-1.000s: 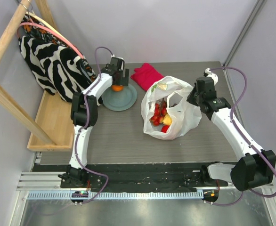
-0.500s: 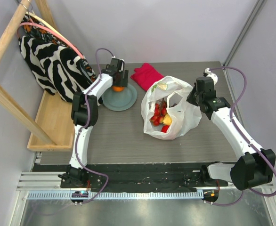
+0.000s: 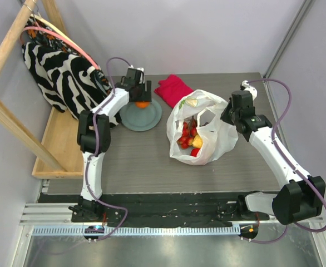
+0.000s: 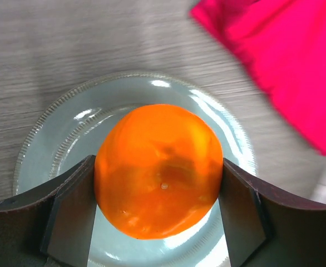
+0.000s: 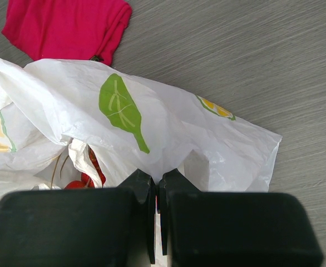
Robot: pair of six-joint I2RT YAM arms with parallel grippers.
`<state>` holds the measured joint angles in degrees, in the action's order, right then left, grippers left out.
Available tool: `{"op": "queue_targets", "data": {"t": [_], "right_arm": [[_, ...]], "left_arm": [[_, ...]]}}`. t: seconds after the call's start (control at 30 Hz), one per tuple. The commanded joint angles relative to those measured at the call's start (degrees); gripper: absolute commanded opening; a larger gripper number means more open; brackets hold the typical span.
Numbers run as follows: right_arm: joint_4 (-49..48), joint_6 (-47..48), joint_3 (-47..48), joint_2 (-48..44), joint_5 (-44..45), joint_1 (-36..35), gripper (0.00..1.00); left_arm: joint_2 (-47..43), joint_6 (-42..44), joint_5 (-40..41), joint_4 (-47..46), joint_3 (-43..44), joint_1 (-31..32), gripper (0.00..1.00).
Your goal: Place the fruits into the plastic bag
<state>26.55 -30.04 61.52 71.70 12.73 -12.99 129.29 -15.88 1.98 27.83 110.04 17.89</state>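
— Where is your left gripper (image 3: pixel 140 98) right now?

— At the far left of the table (image 3: pixel 141 161), over the grey-green plate (image 4: pixel 46 150). Its two fingers (image 4: pixel 68 217) press against either side of the orange (image 4: pixel 158 169), so you have the orange clamped. Whether it has left the plate or rests on it, I cannot tell from either view.

— And your right gripper (image 5: pixel 156 192)?

— Pinched tight on the right edge of the plastic bag (image 3: pixel 216 139), with a fold of the thin white plastic caught between the closed fingertips.

— Where does the bag lie?

— Near the middle of the table, to the right of the plate. Its mouth gapes towards the camera above, and you can see red and yellow fruit (image 3: pixel 188 140) inside it.

— Anything close by?

— A red cloth (image 3: pixel 173 88) lies on the far side, between plate and bag, touching the bag's far edge. A black-and-white striped garment (image 3: pixel 57 72) hangs at the far left, well apart from the plastic bag.
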Motion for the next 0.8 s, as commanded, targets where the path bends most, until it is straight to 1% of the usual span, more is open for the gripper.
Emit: {"op": "queue_targets", "data": {"t": [0.0,0.27,0.43,0.47,0.5,0.57,0.7,0.77], "right_arm": [[-3.08,0.95,1.42,-1.56,1.15,-0.01,0.01],[-2.90,1.65,-0.25,-4.02,0.89,0.07,0.01],[-2.64,1.48,-1.66,-5.52,0.63,0.07,0.01],[-2.55,1.48,-1.84,-5.69,0.54,0.07,0.01],[-2.55,1.39,-2.01,-5.78,0.37,0.07,0.01],[-2.46,1.22,-2.19,-6.57,0.10,0.07,0.01],[-2.55,1.21,-2.63,-8.07,0.01,0.07,0.01],[-2.55,1.13,-2.80,-9.03,-0.34,0.07,0.01]], "left_arm": [[-9.49,-3.10,-6.45,-7.35,-2.01,0.65,0.46],[-17.31,-5.04,-12.26,-10.78,-7.90,3.73,0.46],[-24.95,-10.04,-11.91,-13.68,-12.65,9.08,0.46],[-26.36,-10.66,-10.34,-15.95,-15.44,11.27,0.46],[-29.16,-11.62,-9.54,-17.10,-16.69,12.42,0.46],[-31.46,-12.33,-7.09,-20.17,-19.50,15.58,0.46],[-36.73,-11.46,-2.42,-21.24,-21.97,20.95,0.46],[-38.58,-9.97,1.44,-22.29,-23.20,24.28,0.46]]}}
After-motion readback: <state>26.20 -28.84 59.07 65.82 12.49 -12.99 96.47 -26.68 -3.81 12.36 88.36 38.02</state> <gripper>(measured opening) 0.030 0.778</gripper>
